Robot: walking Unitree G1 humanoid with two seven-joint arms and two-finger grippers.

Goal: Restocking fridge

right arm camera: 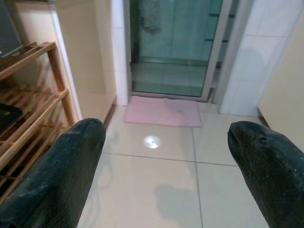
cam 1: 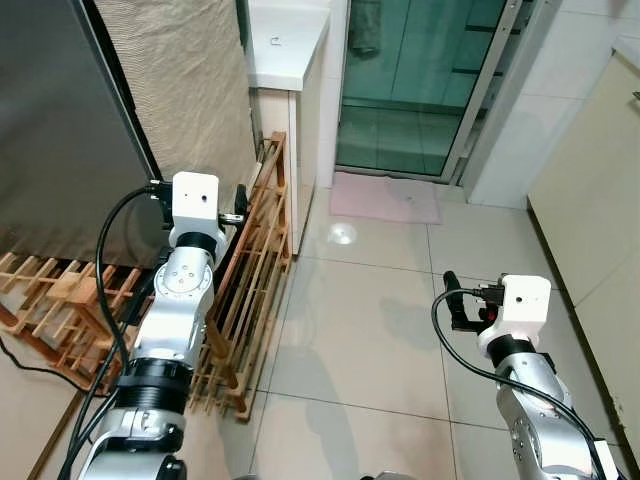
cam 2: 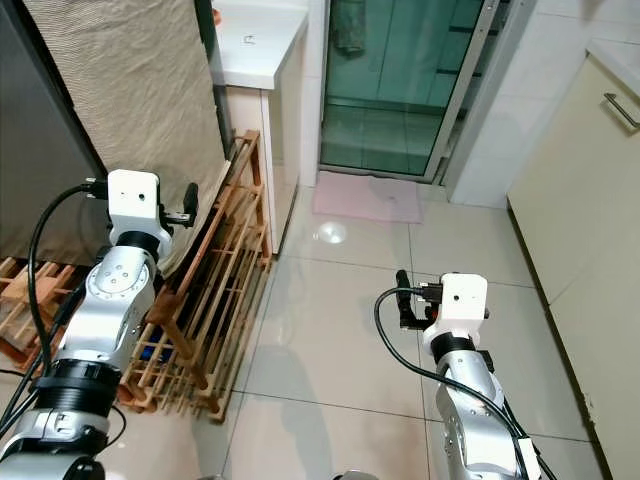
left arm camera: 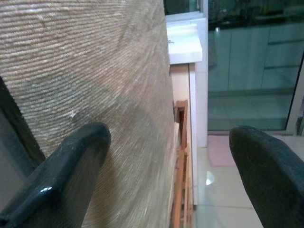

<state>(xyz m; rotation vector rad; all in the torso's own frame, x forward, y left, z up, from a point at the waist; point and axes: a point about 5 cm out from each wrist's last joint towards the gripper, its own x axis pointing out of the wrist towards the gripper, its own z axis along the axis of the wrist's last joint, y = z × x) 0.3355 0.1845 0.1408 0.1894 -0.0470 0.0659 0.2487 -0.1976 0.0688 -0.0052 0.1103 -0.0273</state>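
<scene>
The fridge [cam 1: 60, 120] stands at the left, with a dark grey front and a ribbed beige side panel [left arm camera: 95, 71]. My left gripper [left arm camera: 168, 156] is raised beside that panel, open, with nothing between its fingers [cam 1: 240, 200]. My right gripper [right arm camera: 166, 161] is held low over the tiled floor at the right, open and empty; one of its fingers [cam 1: 450, 285] points towards the room's far end. No item for stocking is in either gripper.
A slatted wooden rack [cam 1: 250, 290] leans along the floor beside the fridge. Behind it stands a white counter [cam 1: 285, 50]. A glass sliding door [cam 1: 420, 80] with a pink mat [cam 1: 385, 197] lies ahead. Cream cabinets [cam 1: 600, 200] line the right. The tiled floor [cam 1: 360, 330] runs between them.
</scene>
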